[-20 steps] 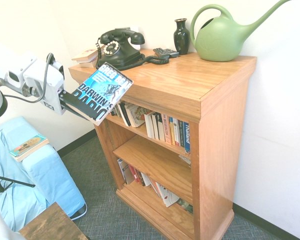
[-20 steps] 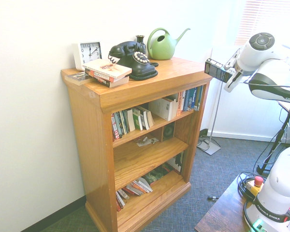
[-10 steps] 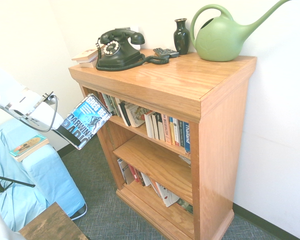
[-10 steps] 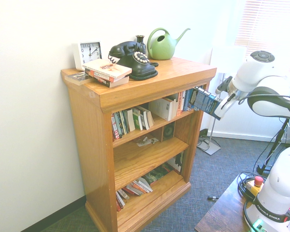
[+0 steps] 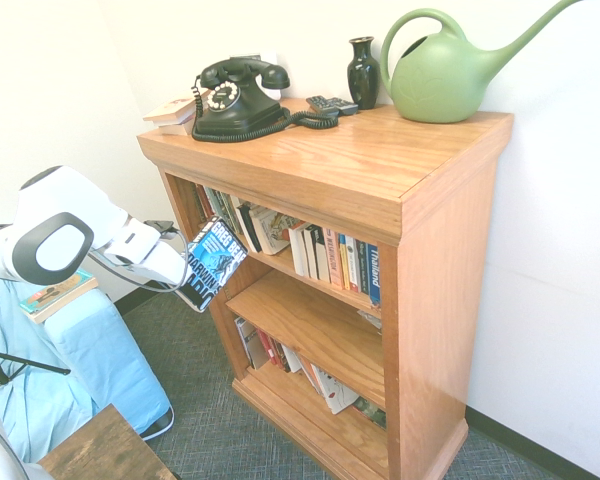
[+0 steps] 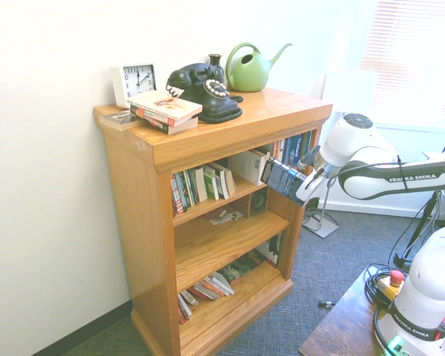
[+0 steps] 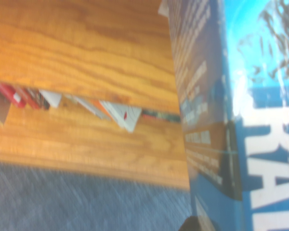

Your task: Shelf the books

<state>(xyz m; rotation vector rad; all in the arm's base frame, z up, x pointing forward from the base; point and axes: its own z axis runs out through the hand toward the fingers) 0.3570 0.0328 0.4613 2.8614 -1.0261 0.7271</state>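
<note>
Paperback (image 5: 213, 262) clamped by one end in the end effector (image 6: 310, 187); probably heavyish, bendy, slick-covered; best gripped across the spine.

Likely to droop if pinched nearer the edge.

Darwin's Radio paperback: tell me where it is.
In the first exterior view, the paperback hangs left of center, held before the bookcase's left upright, near the top row.

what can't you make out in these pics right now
- gripper's fingertips, first exterior view: behind the book
- base of the vase, second exterior view: behind the phone
- titles on the bottom-tier books, wrist view: blurred
- watering can's spout tip, first exterior view: cut by the top edge
</note>
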